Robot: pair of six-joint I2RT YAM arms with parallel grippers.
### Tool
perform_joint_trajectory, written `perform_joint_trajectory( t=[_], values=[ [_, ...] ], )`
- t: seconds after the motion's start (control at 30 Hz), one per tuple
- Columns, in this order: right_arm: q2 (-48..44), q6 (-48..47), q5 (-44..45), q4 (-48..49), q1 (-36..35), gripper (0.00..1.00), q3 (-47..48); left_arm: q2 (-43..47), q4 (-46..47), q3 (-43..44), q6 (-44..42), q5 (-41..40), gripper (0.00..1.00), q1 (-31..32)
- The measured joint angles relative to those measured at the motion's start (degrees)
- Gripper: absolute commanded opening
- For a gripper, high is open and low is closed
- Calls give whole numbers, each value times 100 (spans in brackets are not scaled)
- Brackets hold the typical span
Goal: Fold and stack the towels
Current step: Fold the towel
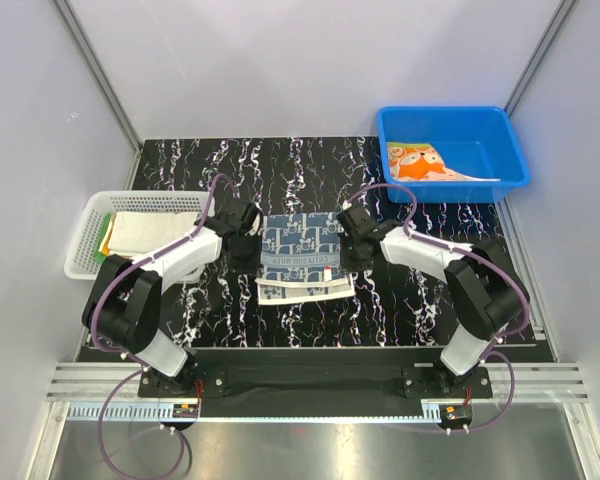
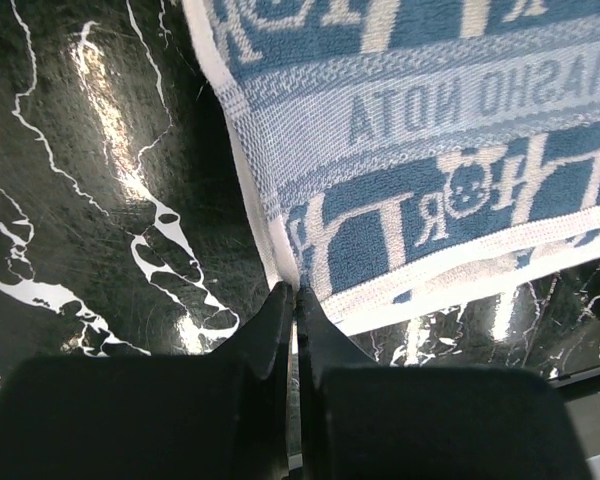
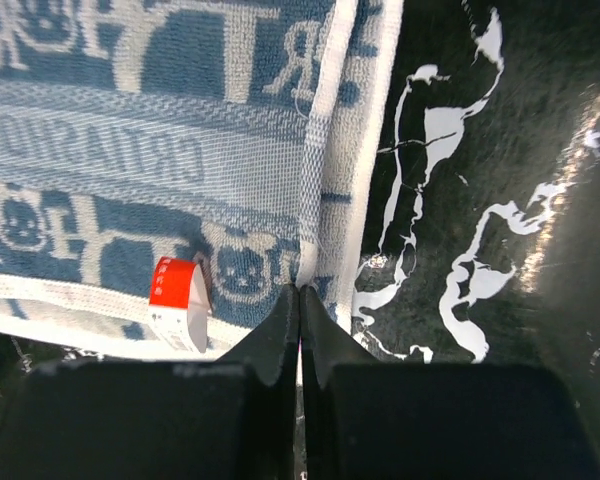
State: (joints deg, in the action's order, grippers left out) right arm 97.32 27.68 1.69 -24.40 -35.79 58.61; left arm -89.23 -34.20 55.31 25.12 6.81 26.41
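Observation:
The navy-and-white patterned towel [image 1: 298, 255] lies on the black marble table between my arms, its upper layer doubled over a paler layer that sticks out at the front. My left gripper [image 1: 248, 247] is shut on the towel's left edge; in the left wrist view the tips [image 2: 295, 292] pinch the white hem of the towel [image 2: 430, 130]. My right gripper [image 1: 352, 247] is shut on the right edge; its tips [image 3: 299, 292] pinch the hem of the towel [image 3: 130, 150] beside a red-and-white label [image 3: 175, 290]. The fox-face towel [image 1: 420, 162] lies in the blue bin.
A white basket [image 1: 80, 245] at the left holds folded white, green and orange-yellow cloths [image 1: 140, 232]. A blue bin [image 1: 450, 112] stands at the back right. Grey walls enclose the table.

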Motion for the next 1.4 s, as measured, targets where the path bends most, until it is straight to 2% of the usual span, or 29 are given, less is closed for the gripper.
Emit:
perform_joint_trajectory(
  t=[0.33, 0.5, 0.57, 0.6, 0.73, 1.23, 1.4],
  values=[
    [-555, -114, 13, -452, 0, 0, 302, 291, -269, 273, 105, -37, 0, 83],
    [-640, -142, 22, -573, 0, 11, 304, 457, -350, 273, 197, -35, 0, 177],
    [-638, -164, 20, -603, 0, 12, 306, 476, -348, 273, 201, -31, 0, 195],
    [-638, -177, 17, -625, 0, 12, 306, 476, -350, 273, 216, -15, 0, 195],
    [-542, -186, 0, -629, 0, 0, 299, 476, -334, 271, 243, 13, 0, 195],
    [-461, -205, -127, -560, 0, 0, 98, 326, -275, 188, 297, 120, 0, 223],
    [-682, -282, -125, -909, 0, 0, 275, 568, -380, 332, 400, 138, 0, 308]
  ],
)
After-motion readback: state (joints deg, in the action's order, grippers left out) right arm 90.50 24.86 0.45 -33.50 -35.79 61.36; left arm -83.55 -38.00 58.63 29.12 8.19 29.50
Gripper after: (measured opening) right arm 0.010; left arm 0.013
